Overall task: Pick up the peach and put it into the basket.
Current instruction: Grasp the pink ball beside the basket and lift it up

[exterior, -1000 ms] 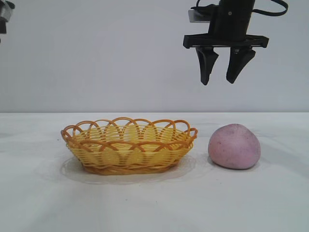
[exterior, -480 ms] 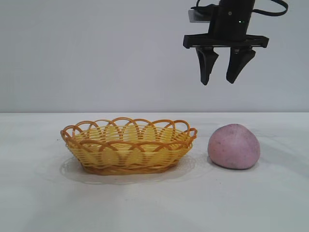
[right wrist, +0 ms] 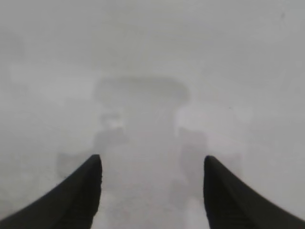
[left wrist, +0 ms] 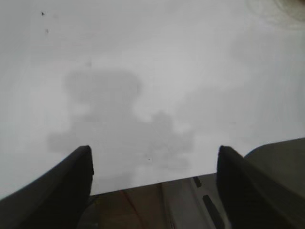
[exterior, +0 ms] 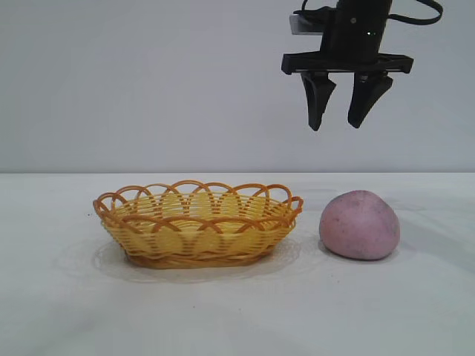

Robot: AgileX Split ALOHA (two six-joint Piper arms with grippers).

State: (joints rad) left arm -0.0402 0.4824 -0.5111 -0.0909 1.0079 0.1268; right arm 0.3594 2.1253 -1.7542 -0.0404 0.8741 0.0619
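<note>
The dusty pink peach (exterior: 360, 225) rests on the white table to the right of the yellow wicker basket (exterior: 194, 239), with a small gap between them. Nothing lies in the basket. My right gripper (exterior: 335, 126) hangs high above the gap between basket and peach, a little left of the peach's top, fingers pointing down, open and empty. In the right wrist view the right gripper (right wrist: 152, 158) has only bare table between its fingers. My left gripper (left wrist: 154, 149) is open and empty over the table's edge; it is out of the exterior view.
The white table (exterior: 237, 319) stretches in front of and around both objects. A plain grey wall stands behind. In the left wrist view the table edge (left wrist: 157, 183) runs between the fingers, with floor below it.
A dark part of the left arm at the exterior view's top left corner has left the picture. The right gripper, peach and basket have not moved.
</note>
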